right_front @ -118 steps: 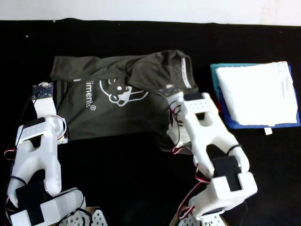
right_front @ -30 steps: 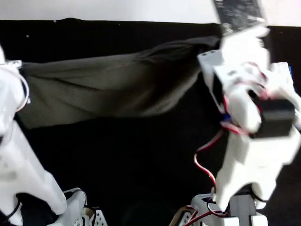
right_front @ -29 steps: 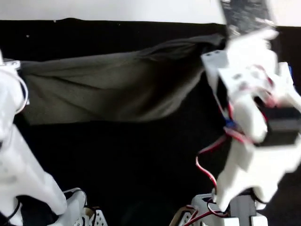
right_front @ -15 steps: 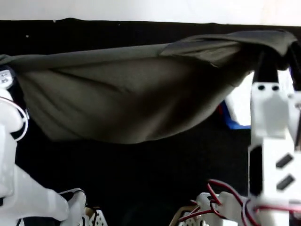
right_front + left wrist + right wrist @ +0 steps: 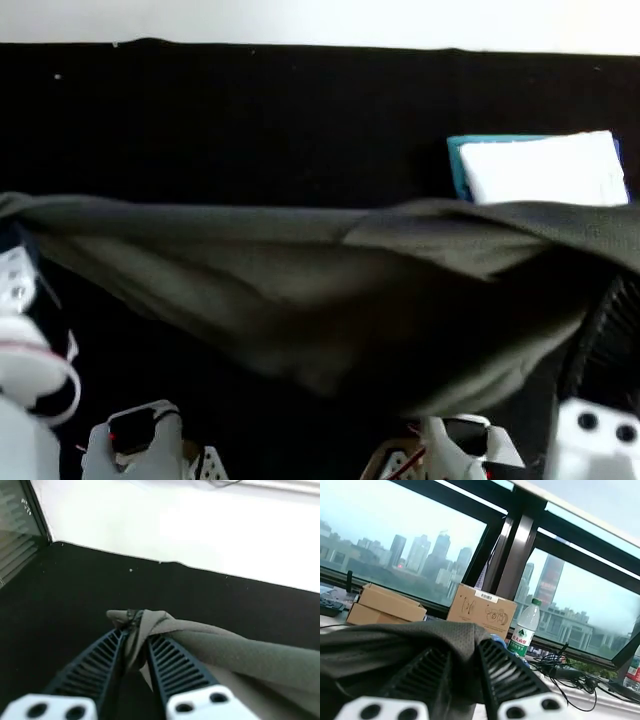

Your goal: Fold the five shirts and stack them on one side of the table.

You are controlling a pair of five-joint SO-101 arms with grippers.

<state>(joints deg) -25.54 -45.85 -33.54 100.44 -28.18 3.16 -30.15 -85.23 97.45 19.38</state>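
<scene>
While hanging stretched above the black cloth-covered table (image 5: 250, 120), the dark olive cotton shirt (image 5: 300, 300) is running lengthwise between both arms: left gripper (image 5: 136, 634) is pinching one end, right gripper (image 5: 464, 654) is clamping the other, above the table's side holding the folded white shirt (image 5: 540, 165).

You're looking at a dark olive cloth shirt (image 5: 300, 300): matt, soft, no sheen, with a fine mesh-like weave up close. On your left gripper (image 5: 134, 622) the fingers (image 5: 95, 665) are dark ribbed plastic, semi-gloss, on smooth white plastic bases. Your right gripper (image 5: 465, 654) is the same. The black table cover (image 5: 250, 120) is matt, probably cloth. The folded white shirt (image 5: 540, 168) is matt cloth. The brown boxes (image 5: 480, 609) are plain cardboard. The clear bottle (image 5: 524, 630) is glossy plastic.
</scene>
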